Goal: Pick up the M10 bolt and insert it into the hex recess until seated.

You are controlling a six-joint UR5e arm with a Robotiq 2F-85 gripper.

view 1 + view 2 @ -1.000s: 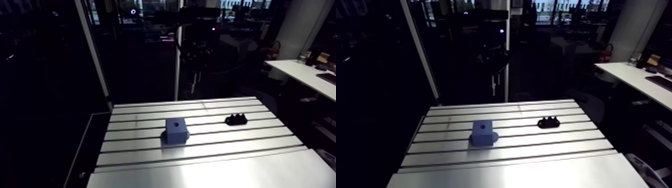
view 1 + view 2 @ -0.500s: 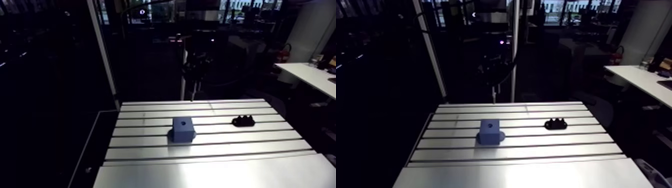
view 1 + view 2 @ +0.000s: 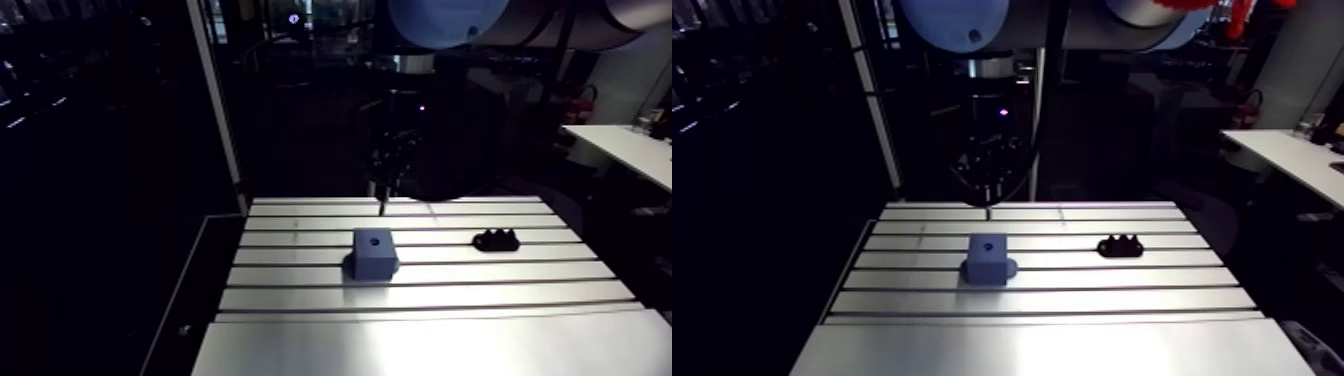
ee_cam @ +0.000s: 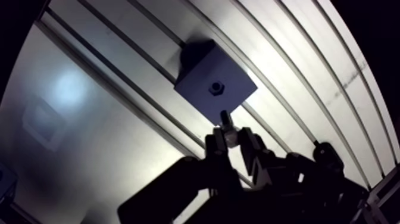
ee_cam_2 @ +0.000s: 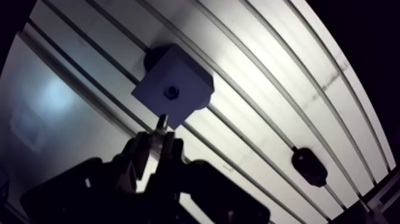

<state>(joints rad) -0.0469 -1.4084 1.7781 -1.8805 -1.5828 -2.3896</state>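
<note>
A blue-grey block [image 3: 374,254] stands mid-table, with a small hex recess [image 4: 216,88] in its top face. In the wrist view my gripper [image 4: 231,136] is shut on the M10 bolt [image 4: 225,119], whose shank sticks out past the fingertips towards the block. The bolt's tip hangs clear of the block, just short of its near edge and off to one side of the recess. In the arm view the gripper [image 3: 385,165] hangs above the table's far edge, behind the block, with the bolt [image 3: 380,207] pointing down.
A small black holder [image 3: 496,240] with rounded bumps lies on the slotted aluminium table [image 3: 520,290], to the right of the block. The table's far edge and left edge drop off into the dark.
The gripper with the bolt has come down to just over the table's far side behind the block. The arm views have shifted with the arm; block and holder stay put.
</note>
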